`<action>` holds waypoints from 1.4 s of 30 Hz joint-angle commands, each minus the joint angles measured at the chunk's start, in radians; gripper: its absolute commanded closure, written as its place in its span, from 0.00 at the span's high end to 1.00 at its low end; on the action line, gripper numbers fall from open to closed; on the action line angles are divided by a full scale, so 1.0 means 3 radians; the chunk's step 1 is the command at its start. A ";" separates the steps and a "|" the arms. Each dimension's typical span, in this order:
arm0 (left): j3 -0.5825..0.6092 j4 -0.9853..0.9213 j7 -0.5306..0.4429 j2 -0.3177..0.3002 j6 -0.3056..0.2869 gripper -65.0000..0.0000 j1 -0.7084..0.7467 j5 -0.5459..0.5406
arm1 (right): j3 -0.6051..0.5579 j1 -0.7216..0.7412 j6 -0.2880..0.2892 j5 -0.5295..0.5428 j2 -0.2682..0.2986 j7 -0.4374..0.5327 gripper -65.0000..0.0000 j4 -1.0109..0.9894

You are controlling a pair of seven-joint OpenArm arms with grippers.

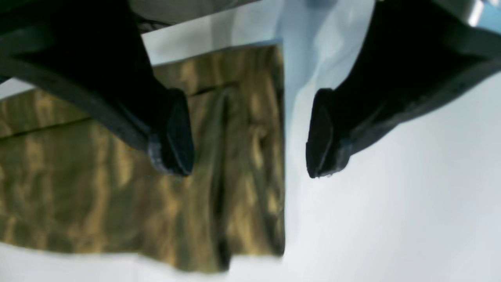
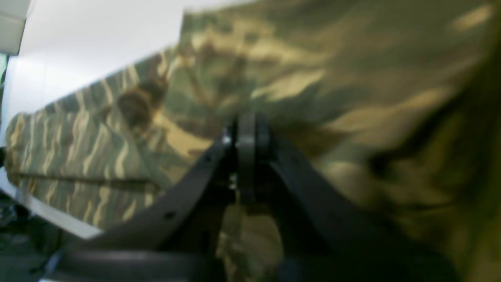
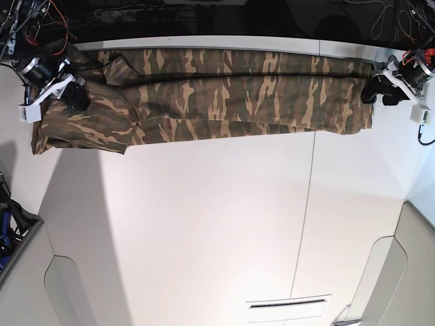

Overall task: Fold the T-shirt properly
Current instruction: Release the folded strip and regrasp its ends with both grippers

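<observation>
The camouflage T-shirt (image 3: 238, 95) lies as a long band along the far edge of the white table, folded lengthwise. My left gripper (image 1: 248, 156) is open and empty and hovers over the shirt's end edge (image 1: 250, 156). One finger is over the cloth, the other over bare table. In the base view it is at the shirt's right end (image 3: 372, 92). My right gripper (image 2: 246, 133) is shut, its pads pressed together on the camouflage cloth (image 2: 332, 78). In the base view it is at the shirt's left end (image 3: 76, 100), where a sleeve part spreads toward the front.
The white table (image 3: 204, 224) stretches toward the front, with a thin seam (image 3: 304, 217) running across it. Dark space with cables (image 3: 27, 20) lies behind the far edge. Grey panels stand at the front left (image 3: 27, 285) and front right (image 3: 408, 272).
</observation>
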 commanded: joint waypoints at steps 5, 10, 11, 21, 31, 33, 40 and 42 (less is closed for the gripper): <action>0.0011 -0.0095 -0.0064 -0.0066 -0.0029 0.73 -0.0009 -0.0052 | -0.0107 0.0015 0.0024 0.0081 0.0045 0.0061 0.00 -0.0051; 0.0022 -0.0165 -0.0075 -0.0065 -0.0029 0.73 -0.0009 -0.0062 | -0.0107 0.0015 0.0024 0.0134 0.0046 0.0053 0.00 -0.0051; 0.0027 -0.0165 -0.0075 -0.0065 -0.0029 0.73 -0.0009 -0.0071 | -0.0107 0.0015 0.0024 0.0164 0.0046 0.0045 0.00 -0.0051; 0.0493 -0.0165 -0.0058 -0.0066 -0.0029 0.72 -0.0009 -0.0132 | -0.0106 0.0015 0.0024 0.0416 0.0046 -0.0244 0.00 -0.0050; 0.0556 -0.0164 -0.0158 -0.0067 -0.0029 0.00 -0.0029 -0.0134 | -0.0058 0.0017 0.0024 0.0465 0.0047 -0.0278 0.00 -0.0050; 0.0556 -0.0164 -0.0239 -0.0079 -0.0029 0.00 -0.0065 -0.0135 | -0.0025 0.0015 0.0025 0.0568 0.0048 -0.0278 0.00 -0.0045; 0.0361 -0.0037 -0.0094 -0.0093 -0.0029 0.00 -0.0336 -0.0135 | 0.0286 0.0015 0.0027 0.0806 0.0047 -0.0384 0.00 0.0086; 0.0238 0.0088 0.0060 -0.0094 -0.0029 0.00 -0.0394 -0.0135 | 0.0420 0.0015 0.0027 0.0857 0.0047 -0.0430 0.00 0.0114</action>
